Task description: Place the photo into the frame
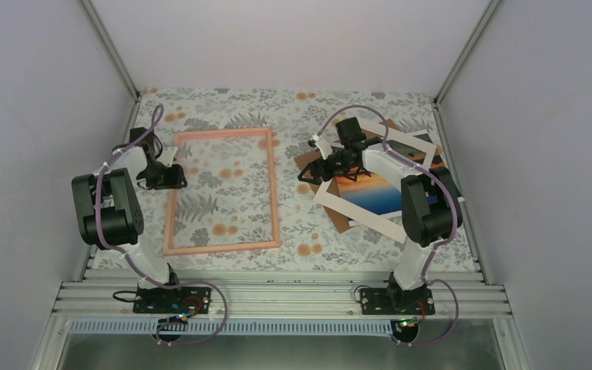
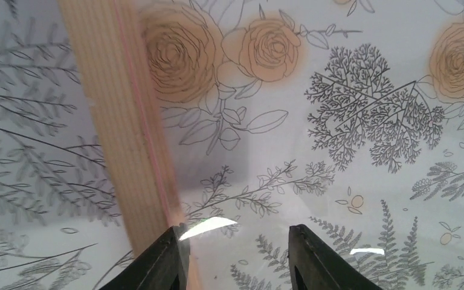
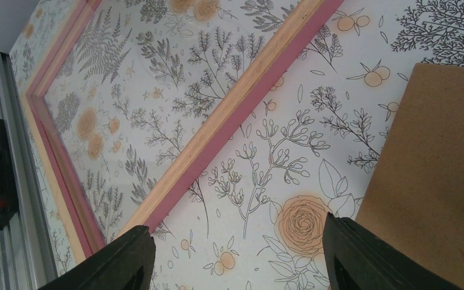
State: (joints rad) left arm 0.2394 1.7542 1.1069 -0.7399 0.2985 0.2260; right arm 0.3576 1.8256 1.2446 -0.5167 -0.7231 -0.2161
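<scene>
The right arm lies across the stack at 3 o'clock on the table. It covers much of the brown board, part of the white mat and the far end of the photo. The photo's orange and blue bands show within the mat's opening. How these 3 layers line up under the arm cannot be made out.

The frame lies flat towards 9 o'clock, well apart from the photo, with the pattern showing through its pane. In the left wrist view only 1 blurred rail of it is visible.

The left gripper is at the frame's 9 o'clock rail, jaws apart over the pane, 1 finger at the rail's inner edge and nothing clamped. The right gripper hangs with jaws wide apart over the open strip between the frame's 3 o'clock rail and the board's corner.

The frame's 6 o'clock rail runs near the table's near edge. The cloth has grey ferns and orange roses. Pale walls close 3 sides.
</scene>
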